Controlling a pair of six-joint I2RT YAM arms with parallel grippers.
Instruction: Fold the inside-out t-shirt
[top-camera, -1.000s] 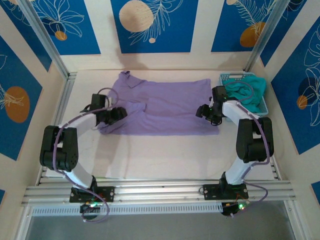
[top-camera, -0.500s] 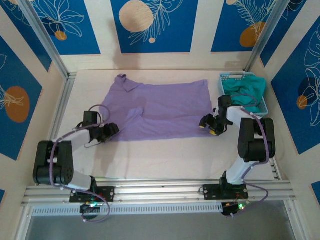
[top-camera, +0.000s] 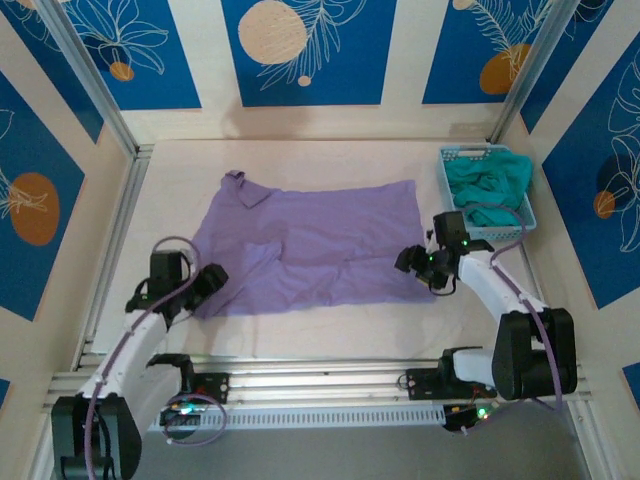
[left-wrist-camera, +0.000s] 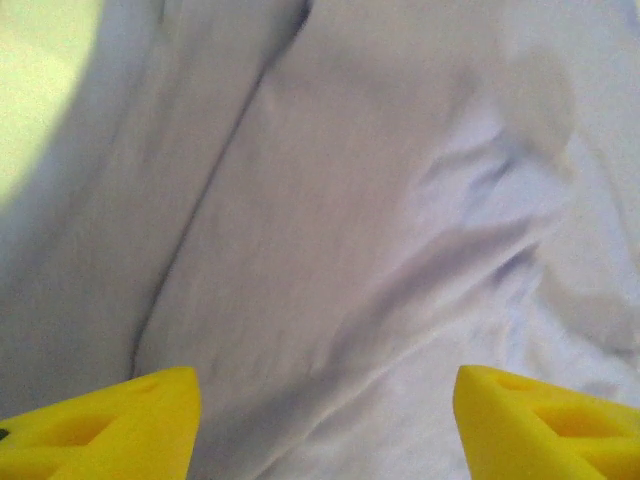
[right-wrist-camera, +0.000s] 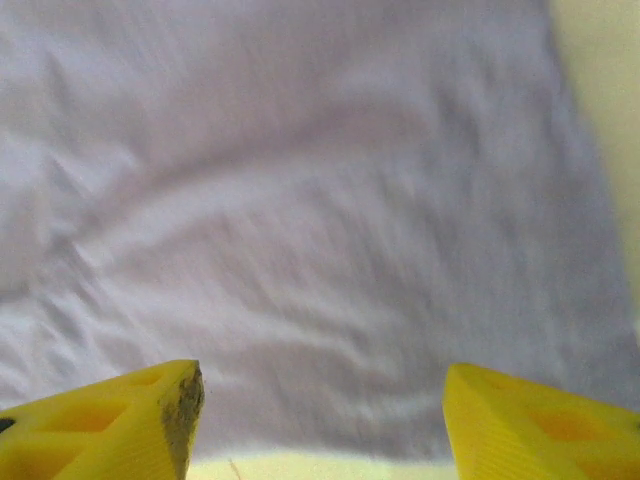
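Observation:
The inside-out t-shirt (top-camera: 320, 235) lies spread out on the table, lavender, with its collar at the far left and a fold across its near-left part. My left gripper (top-camera: 210, 281) sits low at the shirt's near-left corner. In the left wrist view its yellow fingers (left-wrist-camera: 110, 425) stand wide apart over wrinkled cloth (left-wrist-camera: 340, 200); the left gripper (left-wrist-camera: 325, 390) is open. My right gripper (top-camera: 412, 260) rests at the shirt's near-right edge. The right gripper (right-wrist-camera: 320, 380) is open too, its fingers (right-wrist-camera: 530, 420) wide over the shirt's edge (right-wrist-camera: 320, 300), with bare table showing just below the cloth.
A light blue basket (top-camera: 446, 156) holding a teal garment (top-camera: 490, 185) stands at the right, just behind my right arm. Bare table (top-camera: 330, 335) runs between the shirt and the metal rail at the near edge. Aluminium posts stand at the far corners.
Both grippers have drawn back toward the near edge and the shirt has slid that way with them. The grippers have stayed at about the same height and the shirt's near-left fold has flattened.

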